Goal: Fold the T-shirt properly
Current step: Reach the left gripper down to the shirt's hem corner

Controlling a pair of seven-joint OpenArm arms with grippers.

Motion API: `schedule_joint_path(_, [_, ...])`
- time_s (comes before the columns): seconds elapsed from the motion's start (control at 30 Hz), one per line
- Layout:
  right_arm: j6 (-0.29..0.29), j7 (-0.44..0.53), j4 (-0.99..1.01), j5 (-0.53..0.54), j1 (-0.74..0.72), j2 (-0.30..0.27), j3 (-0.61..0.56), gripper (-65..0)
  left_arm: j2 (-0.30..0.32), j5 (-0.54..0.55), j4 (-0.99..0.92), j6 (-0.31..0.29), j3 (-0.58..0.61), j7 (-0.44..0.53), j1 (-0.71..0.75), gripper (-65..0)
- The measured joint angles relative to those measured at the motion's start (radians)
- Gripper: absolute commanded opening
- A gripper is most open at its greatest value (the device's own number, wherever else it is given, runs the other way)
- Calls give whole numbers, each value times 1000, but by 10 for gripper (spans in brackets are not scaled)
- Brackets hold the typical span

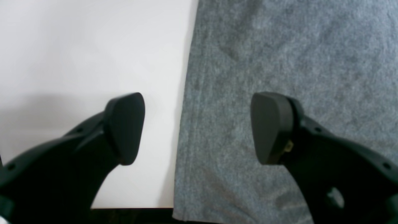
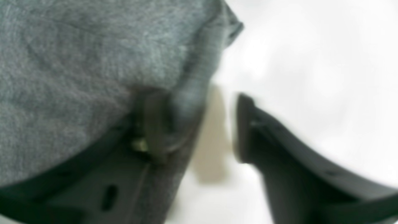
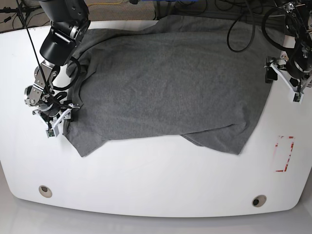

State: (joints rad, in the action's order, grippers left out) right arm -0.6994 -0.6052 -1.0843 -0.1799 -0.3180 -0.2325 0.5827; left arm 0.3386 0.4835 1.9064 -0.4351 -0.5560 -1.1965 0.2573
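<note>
The heather-grey T-shirt (image 3: 165, 83) lies spread over the white table (image 3: 146, 175), with a folded flap at its lower right. My left gripper (image 3: 282, 84) hangs open by the shirt's right edge. In the left wrist view this gripper (image 1: 197, 129) straddles the T-shirt's (image 1: 279, 62) edge, one finger over bare table and the other over cloth. My right gripper (image 3: 57, 122) is at the shirt's left edge. The blurred right wrist view shows this gripper (image 2: 199, 127) partly closed, one finger against the T-shirt's (image 2: 77, 62) hem, with a gap left before the other finger.
A red rectangle mark (image 3: 284, 153) sits on the table at the right. Two round holes (image 3: 45, 190) (image 3: 259, 200) lie near the front edge. Black cables (image 3: 243, 24) hang over the shirt's back right. The T-shirt's edge runs below my left gripper.
</note>
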Motion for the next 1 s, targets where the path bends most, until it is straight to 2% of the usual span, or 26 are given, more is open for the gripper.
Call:
schedule_joint_path(0.07, [0, -1, 0, -1, 0, 0, 0, -650, 0, 0, 0, 0, 0, 0, 0, -151])
schedule_joint_path(0.37, [0, 0, 0, -1, 0, 0, 0, -650, -1, -1, 0, 0, 0, -2, -9, -151])
schedule_joint_path(0.57, [0, -2, 0, 0, 0, 0, 0, -634, -7, -6, -3, 1, 5, -3, -89, -151])
schedule_joint_path(0.67, [0, -8, 0, -1, 0, 0, 1, -575, -18, -3, -3, 0, 5, 4, -117, -151])
schedule_joint_path(0.87, [0, -8, 0, 0, 0, 0, 3, -355, -19, -3, -3, 0, 5, 0, -150, -151])
schedule_joint_path(0.93, [0, -8, 0, 0, 0, 1, 3, -328, -19, -4, -3, 1, 5, 0, -153, -151])
schedule_joint_path(1.0, [0, -8, 0, -1, 0, 2, 3, -335, -19, -4, -3, 1, 5, 0, -153, -151])
